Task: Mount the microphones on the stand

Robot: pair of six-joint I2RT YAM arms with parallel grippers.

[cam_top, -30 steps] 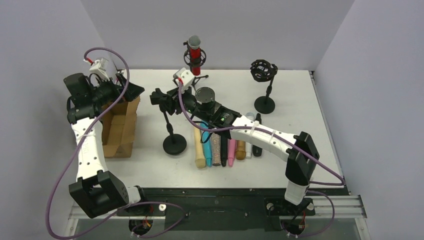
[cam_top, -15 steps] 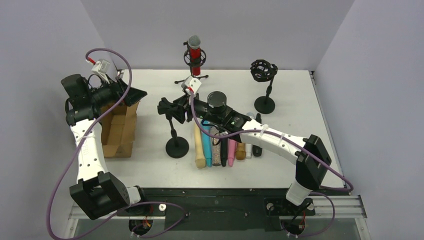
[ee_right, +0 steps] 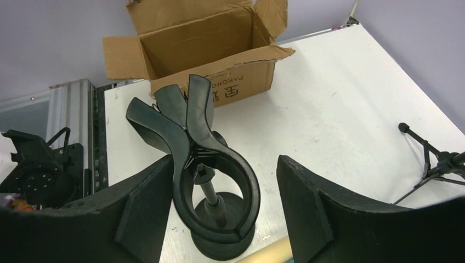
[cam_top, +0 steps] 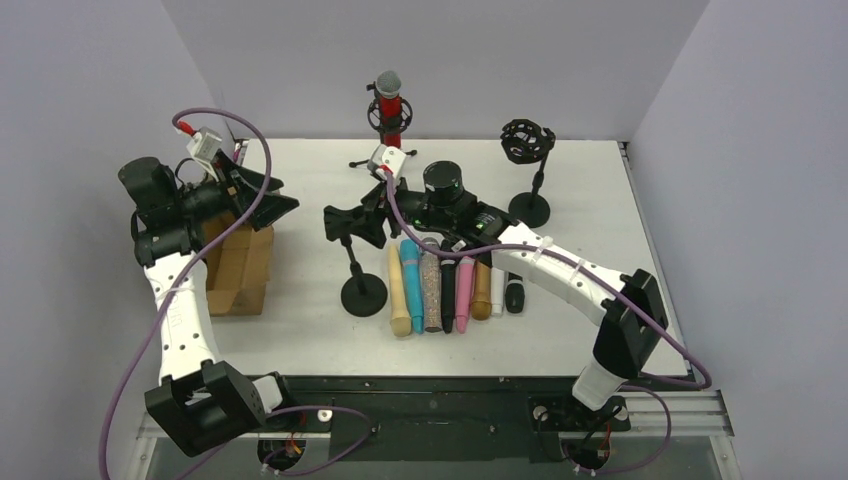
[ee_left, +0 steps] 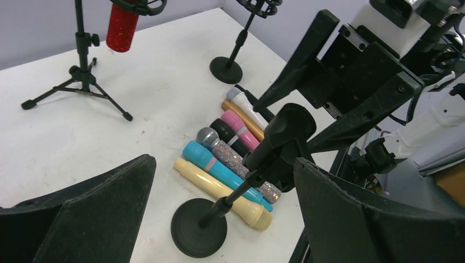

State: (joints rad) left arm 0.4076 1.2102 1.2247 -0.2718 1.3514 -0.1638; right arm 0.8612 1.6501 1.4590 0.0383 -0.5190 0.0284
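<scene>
Fingers of right gripper (ee_right: 225, 164) stand apart with the head of the black clip stand (ee_right: 189, 129) between them, a gap at one finger, nothing clamped. Row of microphones (cam_top: 445, 285) lies on table (cam_top: 590, 200) just behind that gripper, under its wrist. Red microphone (cam_top: 390, 108) sits in tripod stand (cam_top: 385, 155) beyond it. The left gripper (ee_left: 222, 164) is spread wide, empty, over cardboard box (cam_top: 235, 265)
</scene>
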